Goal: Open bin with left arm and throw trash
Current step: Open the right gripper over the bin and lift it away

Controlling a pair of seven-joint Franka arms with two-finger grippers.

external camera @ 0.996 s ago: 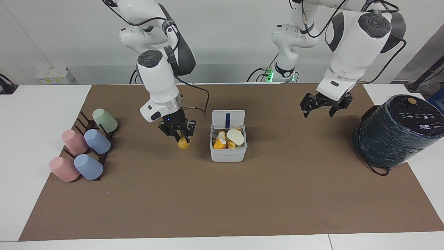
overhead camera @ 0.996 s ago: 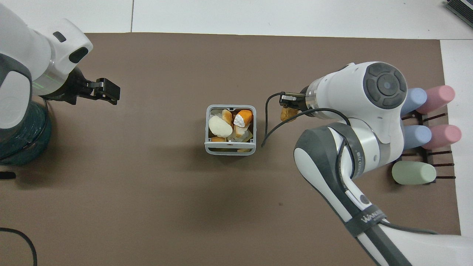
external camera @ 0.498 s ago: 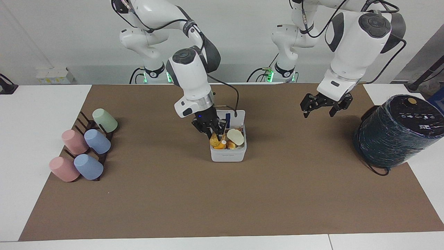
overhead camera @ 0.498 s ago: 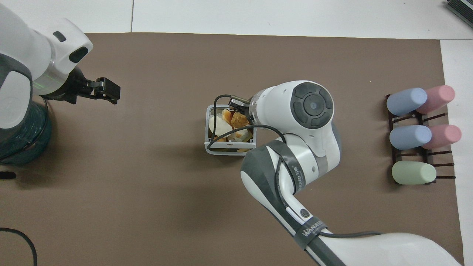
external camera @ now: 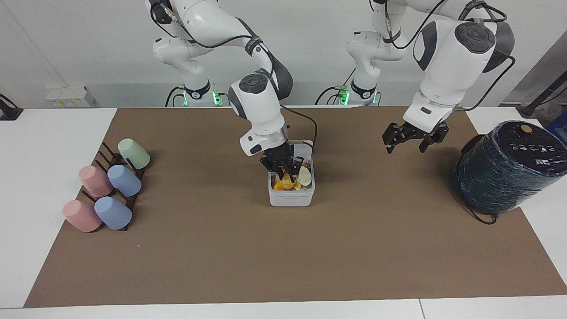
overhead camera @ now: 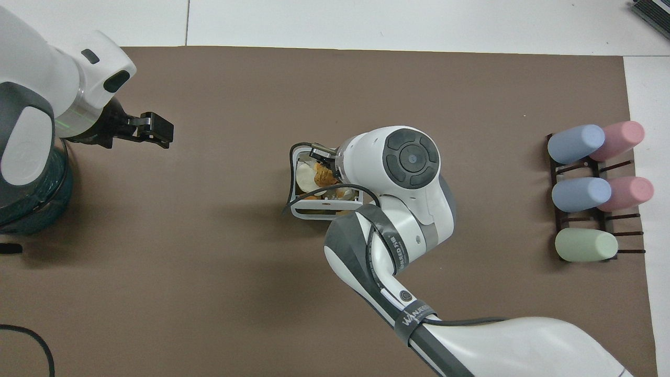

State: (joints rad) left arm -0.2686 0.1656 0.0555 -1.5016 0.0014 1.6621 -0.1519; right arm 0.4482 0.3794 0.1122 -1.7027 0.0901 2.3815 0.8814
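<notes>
A second ago our right gripper [external camera: 287, 172] hung over bare table beside the bin, toward the right arm's end, clenched on the golden-brown lump [external camera: 287, 181]. Now it is over the open bin [external camera: 291, 197], its fingertips down among the trash [external camera: 304, 177] inside; the lump sits between the fingers, and we cannot tell whether they still pinch it or have let go. The bin itself has not shifted: it stands mid-table, its lid raised on the side nearer to us, largely hidden by our right wrist.

Our left gripper [external camera: 408, 140] waits with fingers spread and nothing in them, raised over the table between the bin and the dark wrapped cylinder [external camera: 505, 168]; it has barely moved.

The brown mat [external camera: 283, 257] lies bare on every side of the bin, with wide open room down to its edge farthest from us. The pastel cups [external camera: 110, 186] lie on their rack well apart from the bin at the right arm's end, and the cylinder sits on the mat's edge at the left arm's end.
</notes>
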